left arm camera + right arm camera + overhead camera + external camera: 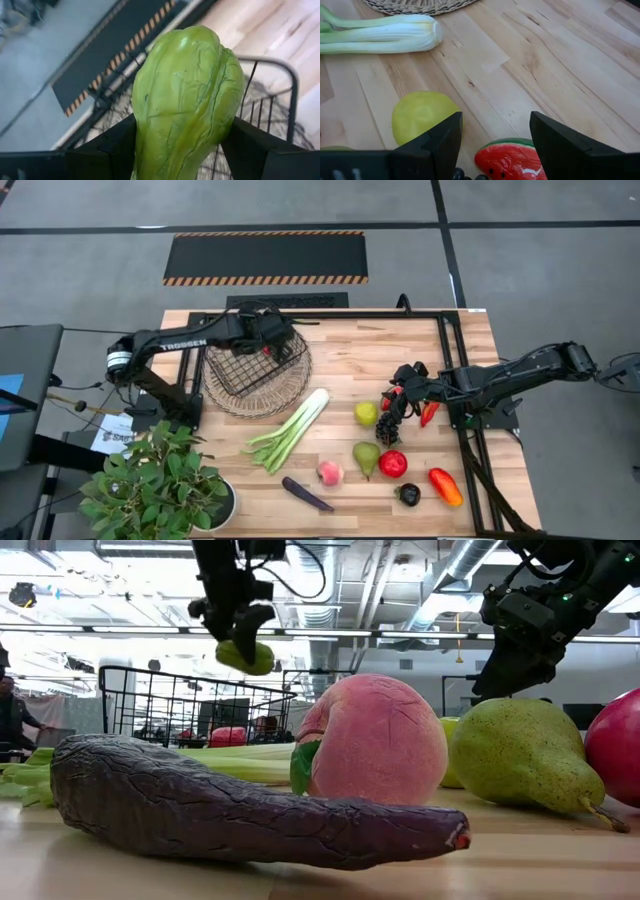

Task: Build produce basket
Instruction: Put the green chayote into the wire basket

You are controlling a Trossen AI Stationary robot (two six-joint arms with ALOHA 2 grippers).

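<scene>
**Another load over the basket, most produce still out**

I see one wire basket [256,360] on its woven mat [240,398], nearly empty. My left gripper [182,150] is clamped on a ridged green vegetable [185,100] above it. The right gripper [495,145] hangs spread over the watermelon slice [512,160], holding nothing. Left on the board: one celery stalk [290,430], one aubergine [306,494], one peach [330,473], one apple [393,464].

Pale wood worktop [350,350]. Dark wire basket [250,365] on tan woven mat [225,402]. Green ribbed gourd [185,100]. Green-white leek [290,430]. Purple aubergine [306,495]. Pink peach [330,473]. Green speckled pear [520,755]. Red apple [393,464]. Red-green watermelon slice [510,160]. Black mat with yellow-black striped edges [265,258].
</scene>
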